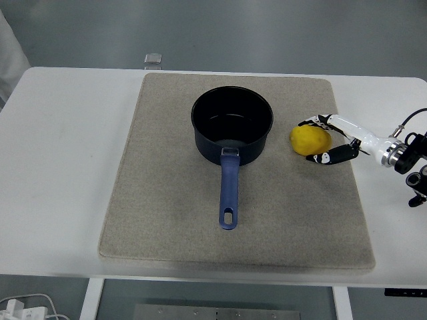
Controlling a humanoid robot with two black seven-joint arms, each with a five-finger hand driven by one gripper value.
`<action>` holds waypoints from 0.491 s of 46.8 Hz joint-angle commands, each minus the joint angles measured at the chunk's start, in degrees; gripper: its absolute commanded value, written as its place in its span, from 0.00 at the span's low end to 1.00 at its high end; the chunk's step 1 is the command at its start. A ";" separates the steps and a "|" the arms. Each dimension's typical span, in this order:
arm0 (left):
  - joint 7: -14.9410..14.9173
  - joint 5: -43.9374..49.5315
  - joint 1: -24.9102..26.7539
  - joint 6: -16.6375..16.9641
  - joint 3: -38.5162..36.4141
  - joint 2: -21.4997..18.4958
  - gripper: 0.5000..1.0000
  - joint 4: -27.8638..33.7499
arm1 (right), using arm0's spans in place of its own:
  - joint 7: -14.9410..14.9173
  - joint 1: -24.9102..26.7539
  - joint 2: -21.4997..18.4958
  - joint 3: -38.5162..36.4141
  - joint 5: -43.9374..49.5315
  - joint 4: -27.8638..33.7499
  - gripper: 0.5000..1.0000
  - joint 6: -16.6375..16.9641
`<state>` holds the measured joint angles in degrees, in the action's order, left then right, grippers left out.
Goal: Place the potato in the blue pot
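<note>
The yellow potato (309, 140) lies on the beige mat (167, 200), just right of the blue pot (232, 125). The pot stands upright and empty, its blue handle (228, 190) pointing toward the near edge. My right hand (315, 141) reaches in from the right edge. Its upper fingers (319, 121) curl over the potato's far side and the thumb (328, 157) presses its near right side. The potato rests on the mat inside this grasp. My left arm is out of view.
The mat covers the middle of the white table (60, 167). A small clear block (153, 59) sits at the table's far edge. A person's white sleeve (9, 57) shows at the top left. Cables (20, 308) lie on the floor at the bottom left.
</note>
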<state>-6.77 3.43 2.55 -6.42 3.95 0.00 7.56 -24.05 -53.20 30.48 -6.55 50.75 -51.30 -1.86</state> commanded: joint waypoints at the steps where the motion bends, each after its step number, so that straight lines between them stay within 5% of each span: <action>1: 0.00 0.00 0.00 0.00 0.00 0.00 1.00 -0.01 | -0.03 -0.86 0.02 0.31 -2.15 -0.03 0.00 0.71; 23: 0.00 0.00 0.00 0.00 0.00 0.00 1.00 0.08 | -0.03 -0.94 0.19 1.10 -2.24 0.15 0.00 0.98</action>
<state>-6.77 3.43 2.55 -6.42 3.95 0.00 7.58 -24.09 -53.89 30.51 -5.36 48.59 -51.17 -0.97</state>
